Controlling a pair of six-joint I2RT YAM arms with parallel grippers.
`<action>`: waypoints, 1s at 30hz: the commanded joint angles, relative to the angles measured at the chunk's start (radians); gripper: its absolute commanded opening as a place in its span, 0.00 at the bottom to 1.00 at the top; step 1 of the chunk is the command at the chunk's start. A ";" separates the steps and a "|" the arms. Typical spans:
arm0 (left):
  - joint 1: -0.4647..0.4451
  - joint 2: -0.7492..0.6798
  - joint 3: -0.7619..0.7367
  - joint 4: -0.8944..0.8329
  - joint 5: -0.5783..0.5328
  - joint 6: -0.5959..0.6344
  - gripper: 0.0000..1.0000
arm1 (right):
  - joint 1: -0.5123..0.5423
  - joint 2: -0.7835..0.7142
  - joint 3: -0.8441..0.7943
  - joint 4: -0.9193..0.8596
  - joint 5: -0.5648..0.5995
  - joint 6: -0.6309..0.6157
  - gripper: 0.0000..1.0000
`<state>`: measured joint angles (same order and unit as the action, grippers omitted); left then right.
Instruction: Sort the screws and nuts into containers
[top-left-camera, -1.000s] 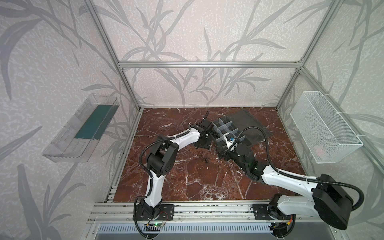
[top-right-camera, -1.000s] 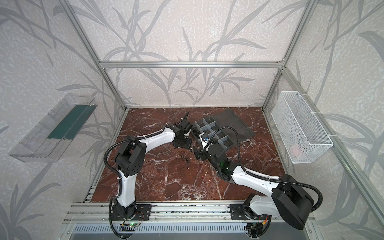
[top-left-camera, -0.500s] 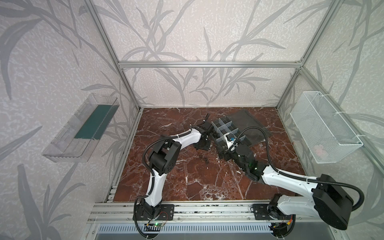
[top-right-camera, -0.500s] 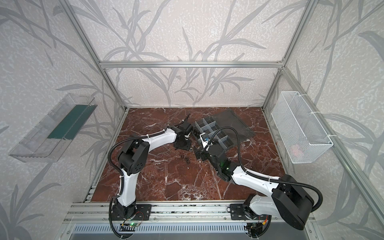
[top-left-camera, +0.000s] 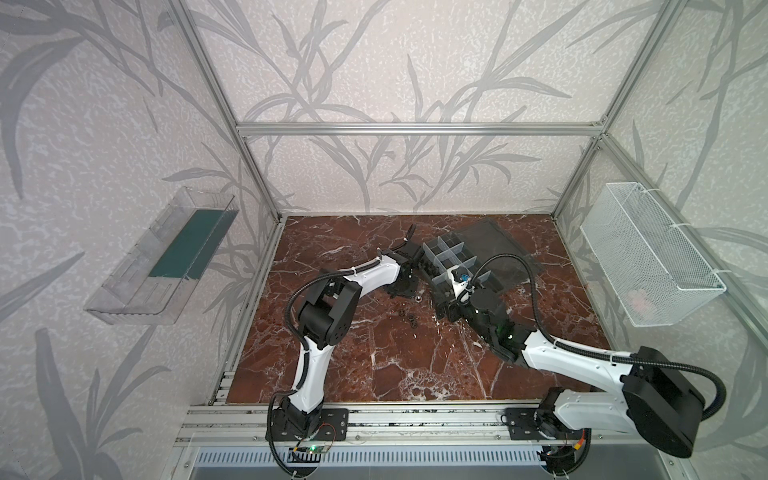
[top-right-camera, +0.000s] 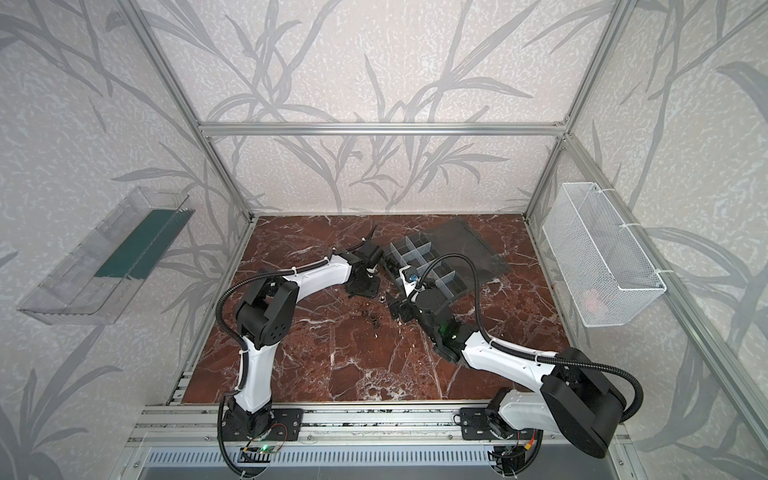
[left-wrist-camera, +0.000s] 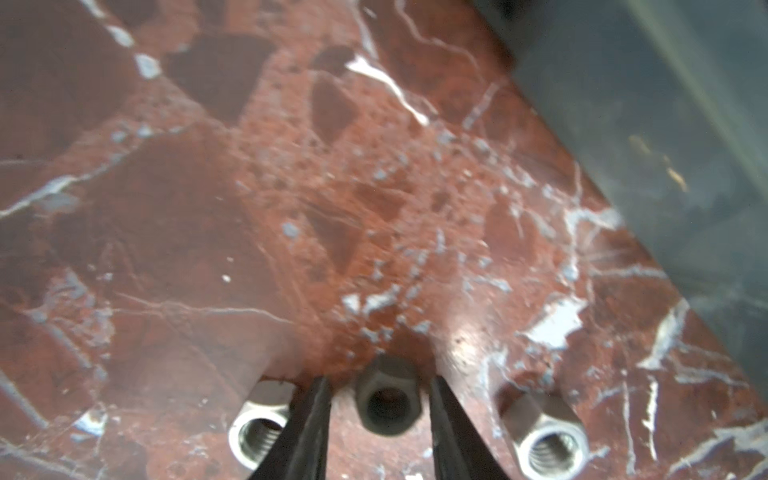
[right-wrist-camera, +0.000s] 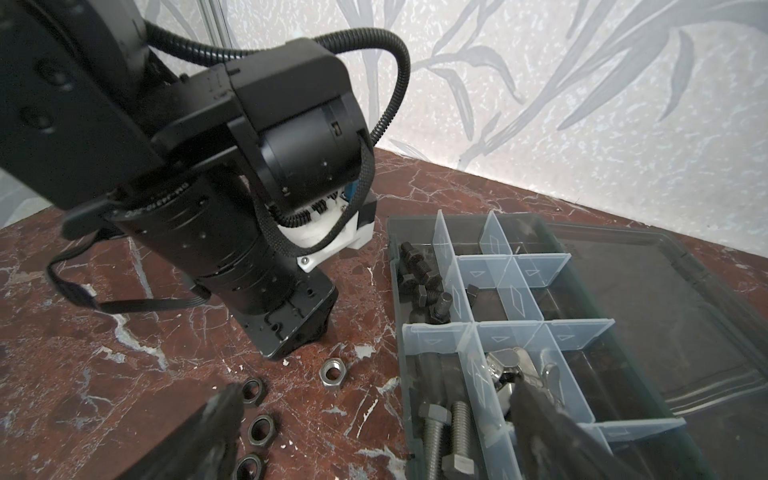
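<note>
My left gripper is down on the marble, its jaws open narrowly around a dark hex nut with a thin gap on each side. A silver nut lies outside one finger and another silver nut outside the other. In both top views the left gripper stands beside the dark-grey organizer box. My right gripper is wide open and holds nothing, one finger by three black nuts, the other over the wing nuts. Other compartments hold dark screws and silver screws.
The box lid lies open flat behind the compartments. One silver nut sits on the marble near the box wall. A white wire-mesh basket hangs on the right wall, a clear tray with green base on the left.
Both arms stay almost where they were. The left arm's elbow has shifted very slightly while its gripper remains down at the nuts.
</note>
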<state>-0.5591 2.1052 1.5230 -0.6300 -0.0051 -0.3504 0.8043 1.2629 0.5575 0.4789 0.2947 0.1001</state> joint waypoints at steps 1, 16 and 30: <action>0.049 0.047 0.001 -0.014 0.040 -0.031 0.36 | 0.003 0.010 0.005 0.030 -0.004 0.012 0.99; 0.031 0.070 0.008 -0.025 0.042 -0.019 0.30 | 0.003 -0.016 -0.005 0.027 0.001 0.023 0.99; 0.019 0.044 0.020 -0.030 0.048 -0.001 0.14 | 0.002 -0.013 -0.002 0.024 0.008 0.030 0.99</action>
<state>-0.5266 2.1216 1.5494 -0.6205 0.0254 -0.3656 0.8043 1.2671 0.5575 0.4801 0.2947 0.1192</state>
